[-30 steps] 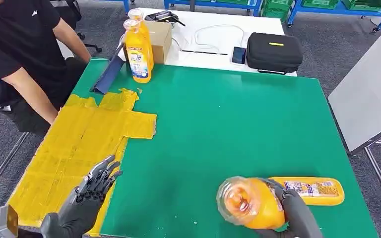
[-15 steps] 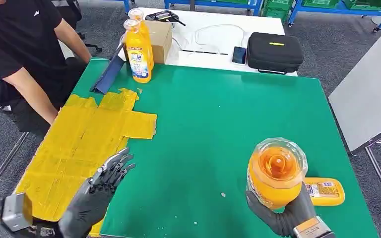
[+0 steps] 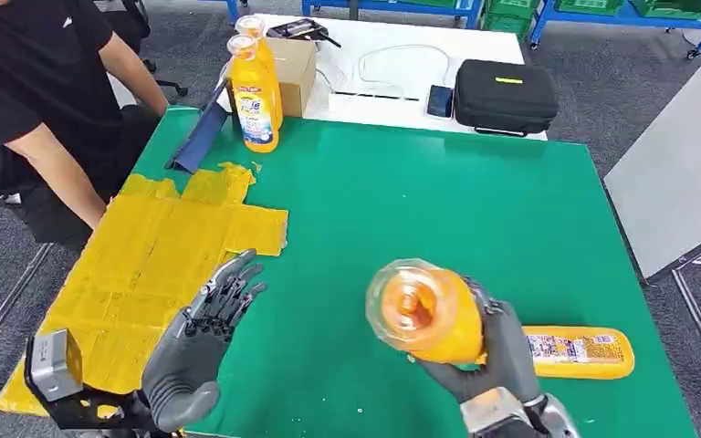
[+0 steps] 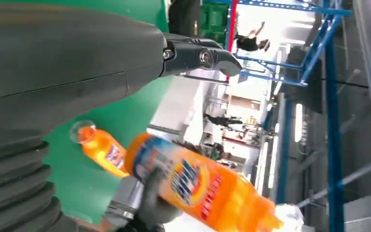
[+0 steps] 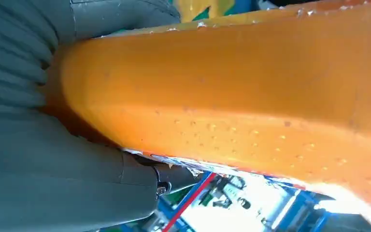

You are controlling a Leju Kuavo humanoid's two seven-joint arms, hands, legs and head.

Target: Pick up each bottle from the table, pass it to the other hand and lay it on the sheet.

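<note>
Bottle (image 3: 429,312) in right hand (image 3: 493,360)

Sheet (image 3: 146,274) lay on table (image 3: 402,201) left side. Two upright bottles (image 3: 256,91) stood at far edge behind it. Lying bottle (image 3: 577,352) near right, behind right hand (image 3: 493,360) gripping held bottle (image 3: 424,310). Left hand (image 3: 192,356) over sheet's near edge.

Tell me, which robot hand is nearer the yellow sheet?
Left. The left hand hovers open over the yellow sheet's near edge; the right hand grips an orange bottle over the green table.
</note>
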